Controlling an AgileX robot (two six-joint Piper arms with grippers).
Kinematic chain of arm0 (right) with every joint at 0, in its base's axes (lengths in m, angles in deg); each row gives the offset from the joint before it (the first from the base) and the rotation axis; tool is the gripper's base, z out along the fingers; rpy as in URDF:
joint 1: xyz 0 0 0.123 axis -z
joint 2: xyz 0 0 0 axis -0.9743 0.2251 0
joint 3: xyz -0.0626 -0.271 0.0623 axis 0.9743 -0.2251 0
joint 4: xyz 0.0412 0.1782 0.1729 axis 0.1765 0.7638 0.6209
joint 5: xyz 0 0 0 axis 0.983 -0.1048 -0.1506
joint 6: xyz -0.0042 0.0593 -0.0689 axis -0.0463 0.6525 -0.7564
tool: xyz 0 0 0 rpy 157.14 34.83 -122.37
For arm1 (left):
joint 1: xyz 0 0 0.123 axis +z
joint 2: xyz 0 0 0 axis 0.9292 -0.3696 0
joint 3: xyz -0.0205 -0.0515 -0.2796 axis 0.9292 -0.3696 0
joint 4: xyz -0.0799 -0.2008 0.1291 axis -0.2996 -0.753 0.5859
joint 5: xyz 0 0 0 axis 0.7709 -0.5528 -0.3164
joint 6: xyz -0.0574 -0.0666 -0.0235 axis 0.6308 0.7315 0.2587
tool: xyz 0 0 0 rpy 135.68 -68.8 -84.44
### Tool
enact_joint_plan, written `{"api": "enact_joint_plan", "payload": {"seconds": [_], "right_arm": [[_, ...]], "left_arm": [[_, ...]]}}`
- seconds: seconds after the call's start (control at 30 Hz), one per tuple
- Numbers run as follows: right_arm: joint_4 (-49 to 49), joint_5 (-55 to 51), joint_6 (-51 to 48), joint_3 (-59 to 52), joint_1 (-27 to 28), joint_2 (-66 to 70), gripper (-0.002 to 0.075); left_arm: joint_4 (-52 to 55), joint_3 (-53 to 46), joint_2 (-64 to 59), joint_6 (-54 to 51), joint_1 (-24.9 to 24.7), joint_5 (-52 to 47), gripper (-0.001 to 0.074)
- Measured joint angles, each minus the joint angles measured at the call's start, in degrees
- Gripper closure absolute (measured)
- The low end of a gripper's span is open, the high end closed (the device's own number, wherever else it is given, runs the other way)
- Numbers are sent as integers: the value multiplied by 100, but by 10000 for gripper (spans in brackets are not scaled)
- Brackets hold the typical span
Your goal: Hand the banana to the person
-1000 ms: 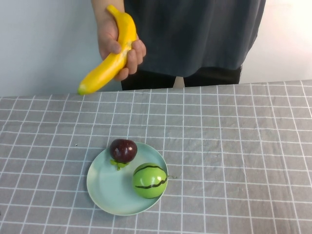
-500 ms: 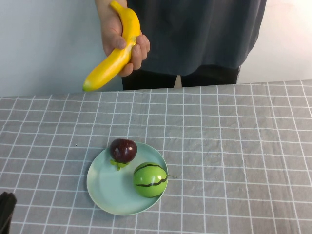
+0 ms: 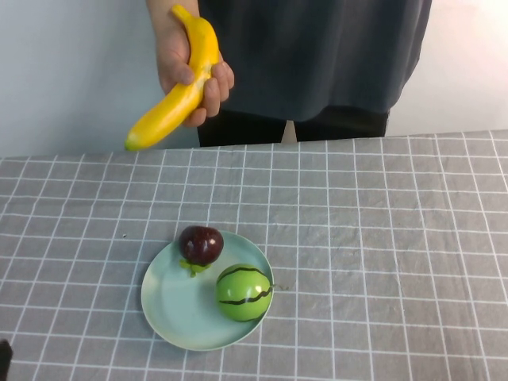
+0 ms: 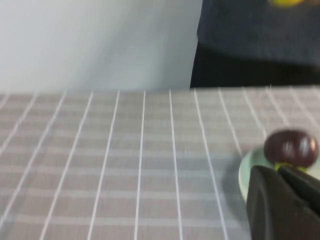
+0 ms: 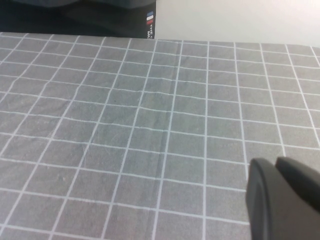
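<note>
You see the banana (image 3: 176, 82) already in the person (image 3: 317, 55)'s hand (image 3: 186, 67), upper left, shifted slightly since a moment ago; left gripper (image 4: 285, 200) lower-right, right gripper (image 5: 282, 197) lower-right, both closed.

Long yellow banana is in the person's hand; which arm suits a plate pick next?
Probably left: the left claw hangs beside the pale green round plate; the right claw faces only grey checked cloth.
</note>
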Motion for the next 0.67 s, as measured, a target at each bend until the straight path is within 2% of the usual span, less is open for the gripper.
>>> {"api": "enact_joint_plan", "payload": {"seconds": [0.1,0.67], "right_arm": [[0,0,0,0,0,0,732],[0,0,0,0,0,0,732]], "left_arm": [[0,0,11,0,0,-476,738],[44,10,19,10,2,-560,738]]}}
